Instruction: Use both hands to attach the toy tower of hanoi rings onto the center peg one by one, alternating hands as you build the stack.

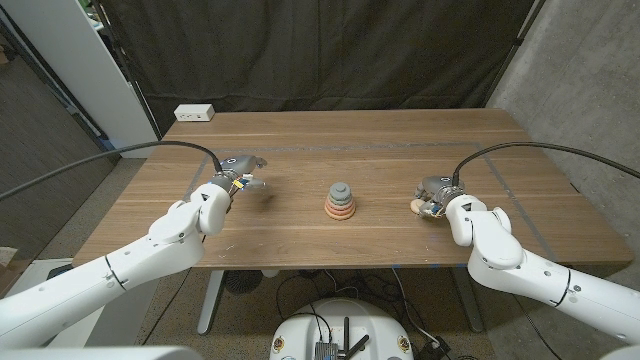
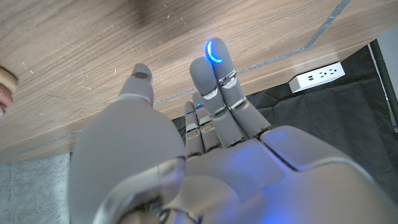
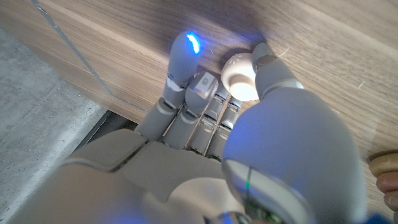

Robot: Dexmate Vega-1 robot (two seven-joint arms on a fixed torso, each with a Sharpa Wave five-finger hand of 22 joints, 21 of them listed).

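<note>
Nearest the front edge of the wooden table (image 1: 300, 245), both arms are reaching in from the corners. The right hand (image 1: 432, 197) is down at a pale ring (image 3: 241, 78) lying on the table toward the right edge; its fingers (image 3: 186, 62) are curling around the ring, thumb touching the rim, though whether the ring is gripped I cannot tell. The left hand (image 1: 240, 172) is hanging above the table toward the left side, fingers loosely apart, holding nothing. Between them, mid-table, the stack of rings (image 1: 341, 203) is sitting on the center peg, already several high. This looks like the pick-up of the last ring. Next, the right hand needs a firm pinch, then a lift and level carry over the peg. At the far edge a white power strip (image 1: 194, 113) is lying.
</note>
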